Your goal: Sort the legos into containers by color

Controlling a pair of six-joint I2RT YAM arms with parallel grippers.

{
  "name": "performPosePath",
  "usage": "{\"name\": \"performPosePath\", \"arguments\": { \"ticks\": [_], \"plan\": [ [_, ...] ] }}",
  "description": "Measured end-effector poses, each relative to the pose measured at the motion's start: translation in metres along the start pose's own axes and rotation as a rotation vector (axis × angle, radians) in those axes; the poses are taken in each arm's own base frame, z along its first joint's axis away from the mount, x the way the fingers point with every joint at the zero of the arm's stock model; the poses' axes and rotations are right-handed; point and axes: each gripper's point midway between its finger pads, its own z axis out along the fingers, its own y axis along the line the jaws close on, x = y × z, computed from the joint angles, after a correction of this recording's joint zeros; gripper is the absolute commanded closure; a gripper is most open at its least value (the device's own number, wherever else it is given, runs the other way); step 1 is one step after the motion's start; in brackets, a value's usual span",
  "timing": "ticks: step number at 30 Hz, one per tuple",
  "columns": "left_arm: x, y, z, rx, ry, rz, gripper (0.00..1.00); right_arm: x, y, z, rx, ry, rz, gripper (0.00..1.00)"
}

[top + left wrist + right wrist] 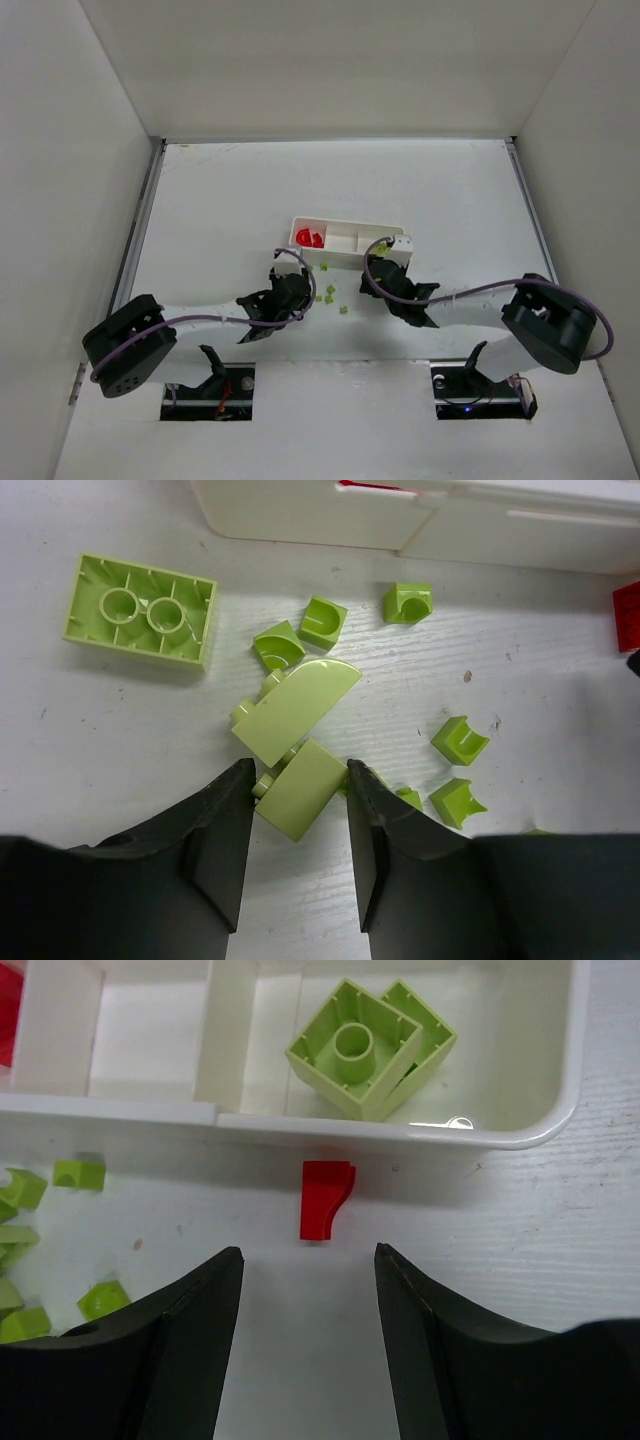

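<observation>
Two grippers sitting low on table (450, 190) just near side of white tray (347, 228): left gripper (297, 810) w/ fingers closed, clamping a lime slope piece (300, 788), other green bricks (141, 610) lying scattered around. Right gripper (308, 1270) gaping, gripping nothing, pointing at small red brick (325, 1198) lying on table just outside tray wall. Showing red pieces (309, 237) in tray's left compartment, green blocks (370, 1045) in right one.

The legos (298, 712) look like smooth, glossy plastic, green and red. The tray (520, 1138) is glossy white plastic. The table (520, 630) shows a matt, faintly grained white surface.
</observation>
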Motion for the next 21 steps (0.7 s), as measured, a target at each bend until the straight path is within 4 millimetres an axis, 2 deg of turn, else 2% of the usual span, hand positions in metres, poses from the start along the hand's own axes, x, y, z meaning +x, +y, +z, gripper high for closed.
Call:
{"name": "performPosePath", "arguments": {
  "ticks": [4,8,11,15,19,21],
  "plan": [
    [-0.005,0.001,-0.005,0.003,-0.009,-0.010,0.76,0.009,-0.001,0.012,0.038,0.019,-0.014,0.44],
    [-0.019,-0.001,-0.018,0.023,-0.041,-0.037,0.75,0.005,0.003,0.020,0.060,0.003,-0.017,0.49],
    [-0.028,-0.001,-0.025,0.037,-0.062,-0.055,0.77,0.003,0.003,0.025,0.079,-0.009,-0.022,0.62],
    [-0.028,0.003,-0.029,0.033,-0.055,-0.047,0.81,0.003,0.002,0.027,0.095,-0.016,-0.021,0.77],
    [-0.025,0.005,-0.034,0.031,-0.044,-0.030,0.81,-0.001,0.002,0.023,0.088,-0.023,-0.010,0.79],
    [-0.031,0.002,-0.039,0.043,-0.050,-0.030,0.81,-0.008,0.003,0.016,0.073,-0.040,0.005,0.79]
  ]
}}
